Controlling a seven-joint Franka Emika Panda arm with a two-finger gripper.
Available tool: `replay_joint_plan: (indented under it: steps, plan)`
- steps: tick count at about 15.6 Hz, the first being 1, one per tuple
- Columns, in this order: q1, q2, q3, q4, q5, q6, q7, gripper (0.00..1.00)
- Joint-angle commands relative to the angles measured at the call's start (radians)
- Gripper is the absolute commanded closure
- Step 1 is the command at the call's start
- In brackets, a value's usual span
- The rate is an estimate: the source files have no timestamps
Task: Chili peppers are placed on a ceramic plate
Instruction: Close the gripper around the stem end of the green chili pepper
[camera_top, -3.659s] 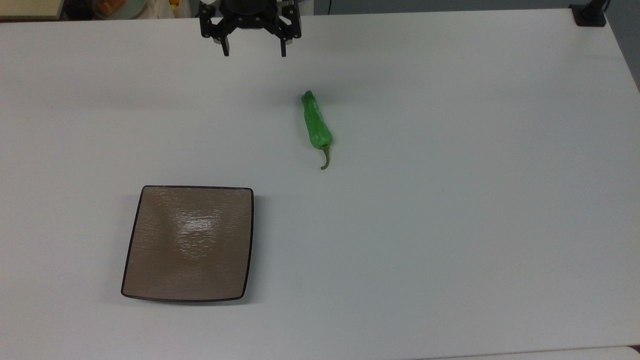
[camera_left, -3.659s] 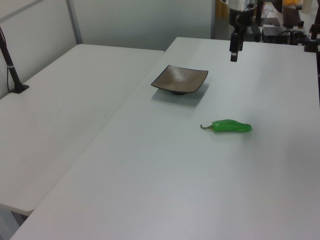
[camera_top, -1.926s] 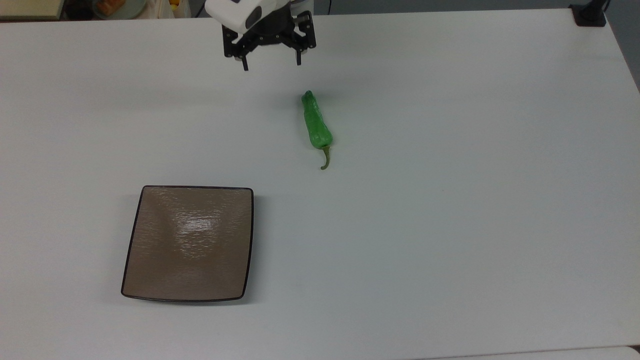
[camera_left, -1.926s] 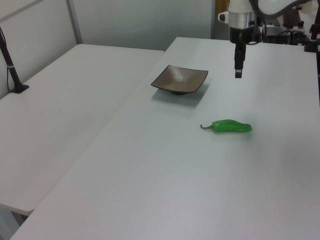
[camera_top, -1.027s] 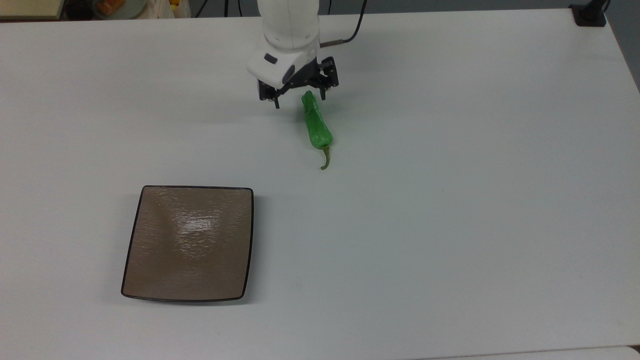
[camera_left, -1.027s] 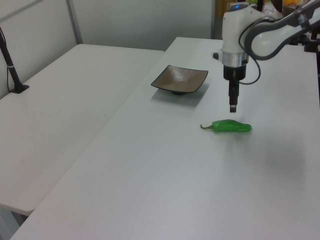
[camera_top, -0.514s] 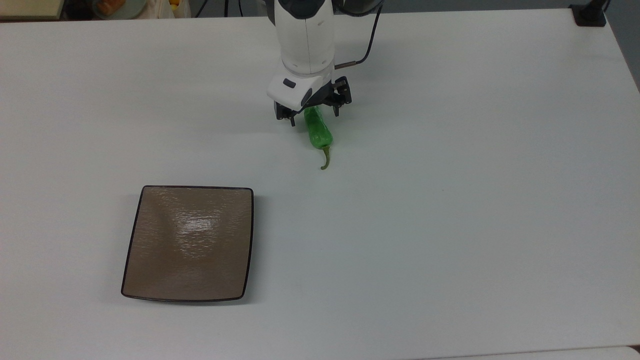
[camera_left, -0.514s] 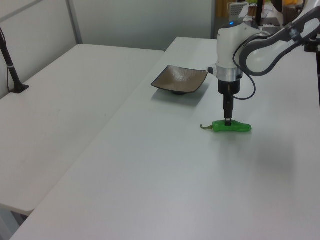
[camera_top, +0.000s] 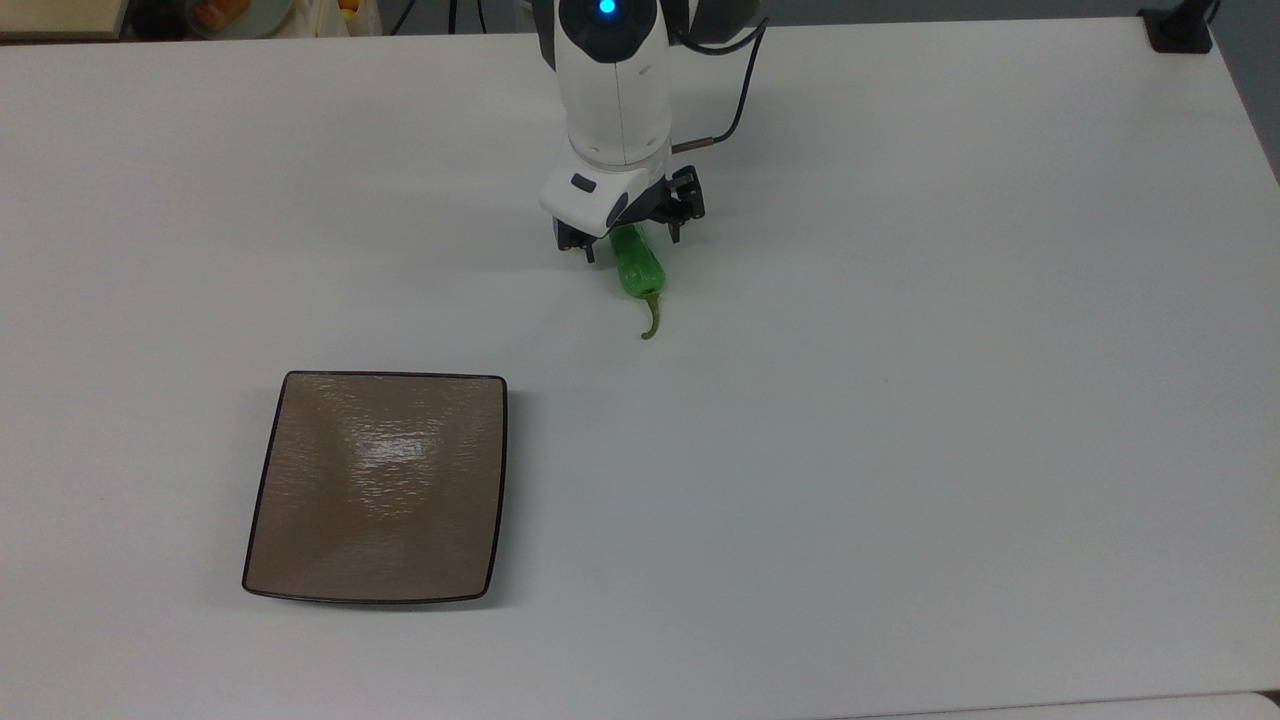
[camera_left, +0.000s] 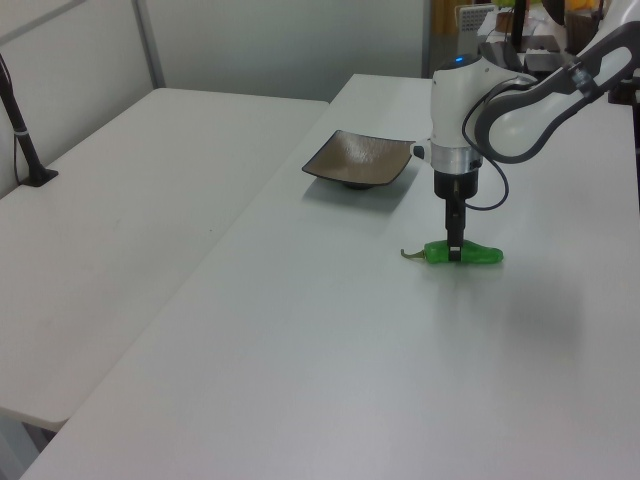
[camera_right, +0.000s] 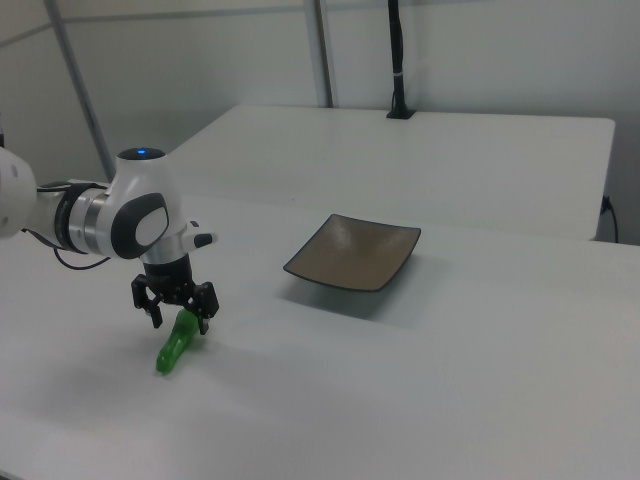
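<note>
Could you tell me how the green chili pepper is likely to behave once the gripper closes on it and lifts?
The chili pepper looks glossy, so it may slip between the fingers of the open gripper. Its rounded body could roll on the table if nudged. It seems small and probably light, likely keeping its shape when lifted.

The top view looks steeply down on the white tabletop (camera_top: 900, 450) from high above, with the arm's base at its upper edge. The left view stands lower, off one end of the tabletop (camera_left: 330, 380), and looks along it towards the arm at the far right. The right view sits lower still and closer, looking across the tabletop (camera_right: 480, 380) from the opposite side; all three share the stretch between the plate (camera_top: 300, 560) (camera_left: 328, 170) (camera_right: 310, 275) and the pepper (camera_top: 641, 270) (camera_left: 480, 255) (camera_right: 170, 352).
</note>
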Motion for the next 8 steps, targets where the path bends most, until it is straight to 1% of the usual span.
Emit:
replay_joint_plan:
  steps: [1, 3, 4, 5, 6, 7, 8]
  plan:
    - [0.009, 0.007, 0.0, -0.01, 0.025, 0.031, -0.006, 0.23]
    - [0.009, 0.007, 0.001, -0.01, 0.023, 0.031, -0.006, 0.48]
    - [0.009, 0.007, 0.001, -0.01, 0.025, 0.029, -0.006, 0.58]
    - [0.009, 0.007, 0.001, -0.009, 0.023, 0.026, -0.006, 0.7]
    - [0.009, 0.007, 0.001, -0.009, 0.023, 0.023, -0.006, 0.79]
    - [0.009, 0.007, 0.001, -0.007, 0.025, 0.019, -0.006, 0.84]
    - [0.009, 0.006, 0.001, -0.006, 0.023, 0.012, -0.006, 0.84]
